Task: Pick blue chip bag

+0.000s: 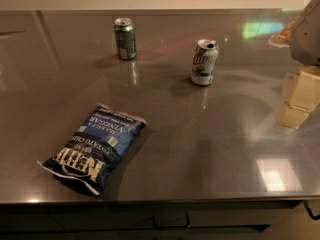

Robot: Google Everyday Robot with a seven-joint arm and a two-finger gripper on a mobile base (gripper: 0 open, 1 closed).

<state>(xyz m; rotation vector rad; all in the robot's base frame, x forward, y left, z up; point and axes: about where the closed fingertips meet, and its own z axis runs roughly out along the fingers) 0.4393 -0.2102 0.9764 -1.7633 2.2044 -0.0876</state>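
The blue chip bag point(95, 147) lies flat on the grey steel counter point(200, 149) at the front left. It is dark navy with white "KETTLE" lettering that reads upside down from here, and one white crimped end points at the front edge. My gripper point(299, 98) shows as cream blocks at the right edge of the view, well above the counter, with part of the arm point(306, 31) over it. It is far to the right of the bag and touches nothing.
A green soda can point(124, 38) stands at the back, left of centre. A white and green can point(204, 62) stands near the middle right, between the bag and the gripper. The counter's front edge runs just below the bag.
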